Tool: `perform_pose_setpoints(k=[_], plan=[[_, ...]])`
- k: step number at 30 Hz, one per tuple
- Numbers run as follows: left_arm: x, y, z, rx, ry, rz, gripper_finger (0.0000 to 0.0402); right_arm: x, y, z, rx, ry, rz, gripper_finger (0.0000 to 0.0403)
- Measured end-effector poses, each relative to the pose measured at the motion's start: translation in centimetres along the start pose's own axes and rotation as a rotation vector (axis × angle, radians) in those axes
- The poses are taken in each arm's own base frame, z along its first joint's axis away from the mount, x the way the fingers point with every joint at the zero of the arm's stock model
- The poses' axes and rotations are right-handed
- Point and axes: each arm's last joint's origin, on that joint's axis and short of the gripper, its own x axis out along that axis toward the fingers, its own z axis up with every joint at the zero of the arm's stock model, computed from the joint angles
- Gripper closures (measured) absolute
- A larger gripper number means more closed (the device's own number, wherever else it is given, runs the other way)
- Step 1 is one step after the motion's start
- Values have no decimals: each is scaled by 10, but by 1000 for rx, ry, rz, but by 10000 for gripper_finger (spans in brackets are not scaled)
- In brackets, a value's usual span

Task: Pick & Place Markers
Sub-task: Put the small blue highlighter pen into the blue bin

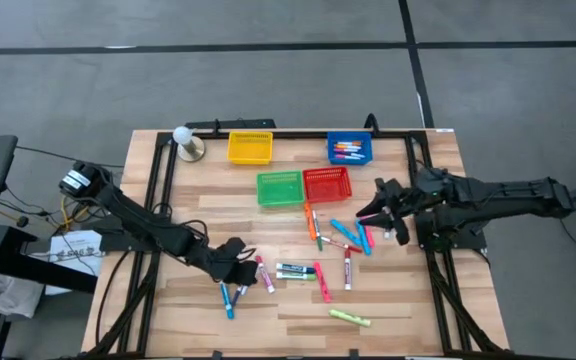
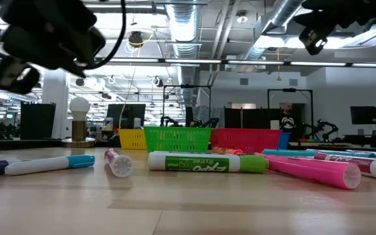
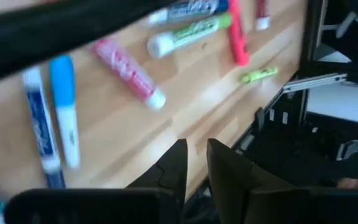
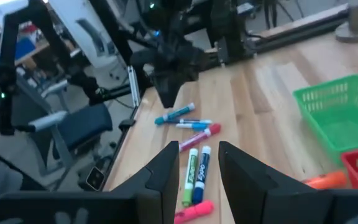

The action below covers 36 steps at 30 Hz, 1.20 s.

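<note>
Markers (image 1: 320, 262) lie scattered over the near half of the wooden table (image 1: 398, 305), with a few already in the blue basket (image 1: 350, 150) at the far edge, so the sorting is under way and most pens are yet to be moved. The left gripper (image 1: 236, 262) hangs low over a cluster of blue and pink pens near the table's front; its wrist view shows the two fingers drawn almost together with nothing between them, so the jaws are nearly closed and empty. The right gripper (image 1: 380, 212) hovers above the blue, red and orange pens in front of the red basket (image 1: 326, 184), jaws partly open and holding nothing. I judge this a between-picks step: the left arm needs to open, line its fingers across one pen's barrel and descend.
</note>
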Motion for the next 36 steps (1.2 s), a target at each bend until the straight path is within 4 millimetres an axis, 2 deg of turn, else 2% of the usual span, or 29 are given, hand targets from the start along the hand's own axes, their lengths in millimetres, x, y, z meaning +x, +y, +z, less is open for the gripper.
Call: perform_pose_setpoints(k=[3, 10, 14, 17, 22, 25, 28, 31, 36], plan=[[0, 2, -2, -58, 16, 8, 350, -7, 0, -2, -3, -45, -14, 301], [-7, -6, -1, -67, 12, -57, 350, -12, -1, -7, 0, -66, -39, 301], [-8, -8, 1, -86, -94, -93, 349, -12, -1, -7, -4, -68, -38, 301], [-6, -7, 5, -154, -109, -89, 349, -12, -1, -7, -5, -67, -39, 301], [-1, -11, 5, -169, -113, -14, 348, -11, -2, -7, -4, -63, -41, 301], [2, -21, 4, -162, -116, 72, 348, -11, -2, -7, 0, -63, -42, 301], [8, -29, 2, -155, -68, 207, 348, -11, -2, -7, 4, -63, -43, 301], [19, -21, -1, -149, -20, 371, 348, -11, -2, -7, 12, -64, -42, 301], [27, -26, -3, -156, -4, 369, 348, -11, -2, -7, 12, -64, -42, 301]])
